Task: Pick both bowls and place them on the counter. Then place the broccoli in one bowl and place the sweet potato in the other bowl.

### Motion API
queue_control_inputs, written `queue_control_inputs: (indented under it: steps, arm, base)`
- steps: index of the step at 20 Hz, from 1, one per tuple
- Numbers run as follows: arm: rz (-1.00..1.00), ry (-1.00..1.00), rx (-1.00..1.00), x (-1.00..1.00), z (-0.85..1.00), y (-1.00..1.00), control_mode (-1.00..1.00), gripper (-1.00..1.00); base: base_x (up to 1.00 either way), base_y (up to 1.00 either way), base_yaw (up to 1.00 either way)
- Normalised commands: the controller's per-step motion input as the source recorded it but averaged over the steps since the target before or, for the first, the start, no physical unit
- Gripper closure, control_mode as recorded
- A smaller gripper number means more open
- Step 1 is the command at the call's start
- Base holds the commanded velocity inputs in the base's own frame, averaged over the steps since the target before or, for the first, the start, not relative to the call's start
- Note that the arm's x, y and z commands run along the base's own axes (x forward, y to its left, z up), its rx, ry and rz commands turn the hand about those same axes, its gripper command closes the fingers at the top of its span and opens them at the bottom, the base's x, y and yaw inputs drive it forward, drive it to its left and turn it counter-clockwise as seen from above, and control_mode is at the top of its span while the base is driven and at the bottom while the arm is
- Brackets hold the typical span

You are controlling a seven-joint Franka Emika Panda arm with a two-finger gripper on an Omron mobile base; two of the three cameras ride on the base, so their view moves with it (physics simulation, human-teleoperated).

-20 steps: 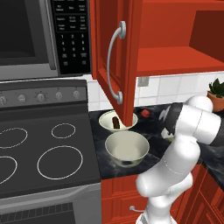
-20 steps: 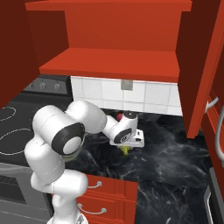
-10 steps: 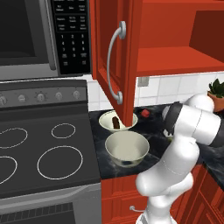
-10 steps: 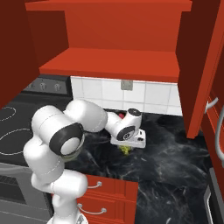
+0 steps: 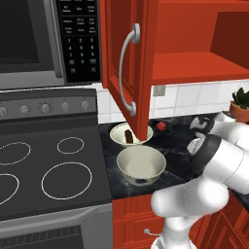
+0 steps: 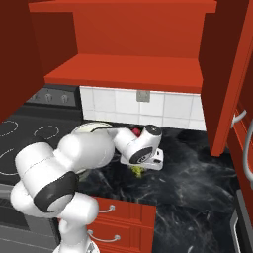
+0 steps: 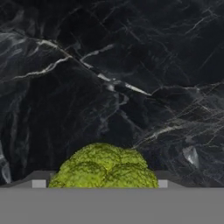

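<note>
No text can be read anywhere; the microwave keypad [image 5: 80, 36], up and well away from the gripper [image 6: 140, 168], carries small pale marks, perhaps digits, too blurred to make out

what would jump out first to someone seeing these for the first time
The white arm bent low over the black marble counter, its claw holding the small green broccoli. Then two bowls beside the stovetop: the deeper bowl empty, the paler bowl behind it holding the sweet potato.
</note>
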Motion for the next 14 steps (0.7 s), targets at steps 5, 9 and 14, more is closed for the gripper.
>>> queue_control_inputs:
  steps: [5, 9, 14]
  arm:
    - [0.00, -0.01, 0.00, -0.26, 0.57, 0.34, -1.00, 1.00]
    - [0.00, -0.04, 0.00, -0.25, 0.55, 0.48, -1.00, 1.00]
    - [0.00, -0.15, 0.00, -0.15, 0.46, 0.64, -1.00, 1.00]
  base:
    - [0.00, 0.00, 0.00]
    - [0.00, 0.00, 0.00]
    - [0.00, 0.00, 0.00]
